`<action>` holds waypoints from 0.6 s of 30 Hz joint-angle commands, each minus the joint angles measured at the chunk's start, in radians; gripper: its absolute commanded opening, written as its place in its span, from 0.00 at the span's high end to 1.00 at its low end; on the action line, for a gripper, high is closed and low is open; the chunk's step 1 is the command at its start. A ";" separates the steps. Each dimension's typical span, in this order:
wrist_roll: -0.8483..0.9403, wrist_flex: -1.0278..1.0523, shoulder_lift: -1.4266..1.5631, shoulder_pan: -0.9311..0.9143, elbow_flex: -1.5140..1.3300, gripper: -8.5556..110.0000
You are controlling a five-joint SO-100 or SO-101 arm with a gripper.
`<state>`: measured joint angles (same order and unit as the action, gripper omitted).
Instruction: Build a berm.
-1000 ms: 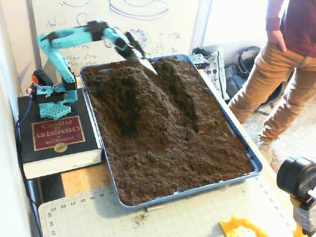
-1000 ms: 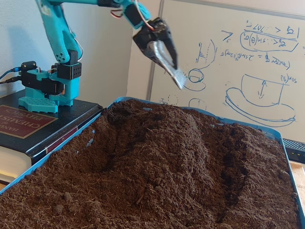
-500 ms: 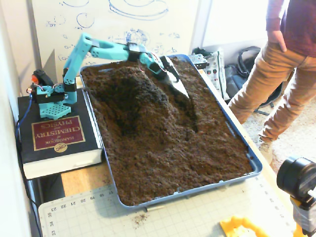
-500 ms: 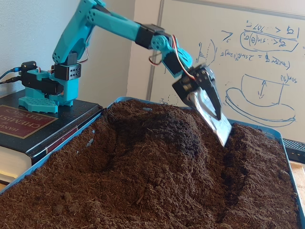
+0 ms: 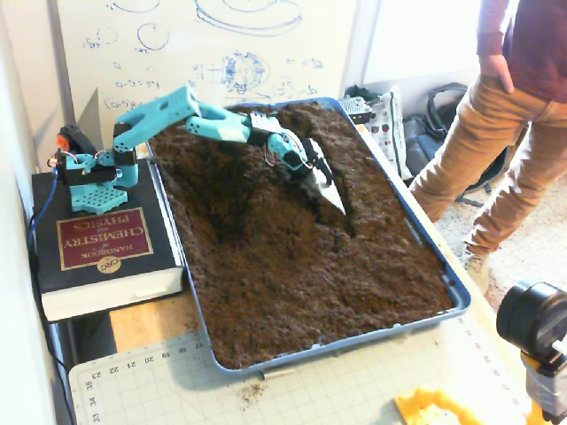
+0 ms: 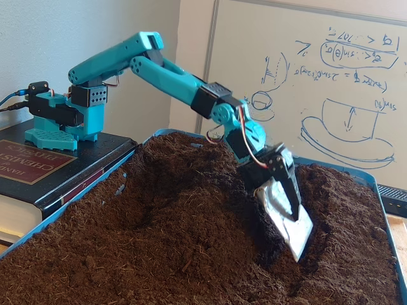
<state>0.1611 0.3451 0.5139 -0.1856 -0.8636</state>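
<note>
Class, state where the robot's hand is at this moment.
In both fixed views the hand is low in the groove right of the berm, its tip at the soil.

The berm (image 5: 235,173) is dark brown soil in a blue tray (image 5: 425,235). The arm (image 6: 159,67) is teal with black joints; its blade (image 6: 287,222) is silver. The book (image 5: 97,243) is black with a maroon, gold-lettered label.

Berm (image 6: 191,210) crumbly matt soil; hand (image 6: 289,219) shiny metal
</note>
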 commanded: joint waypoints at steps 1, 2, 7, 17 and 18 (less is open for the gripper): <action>-0.006 -0.029 0.005 -0.005 0.135 0.93; -0.006 -0.028 -0.009 -0.005 0.129 0.93; -0.006 -0.015 -0.020 0.014 0.011 0.93; -0.006 -0.015 0.210 0.026 -0.359 0.93; -0.006 -0.015 0.232 0.026 -0.383 0.93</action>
<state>0.1595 0.3298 0.6136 -0.1733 -1.1781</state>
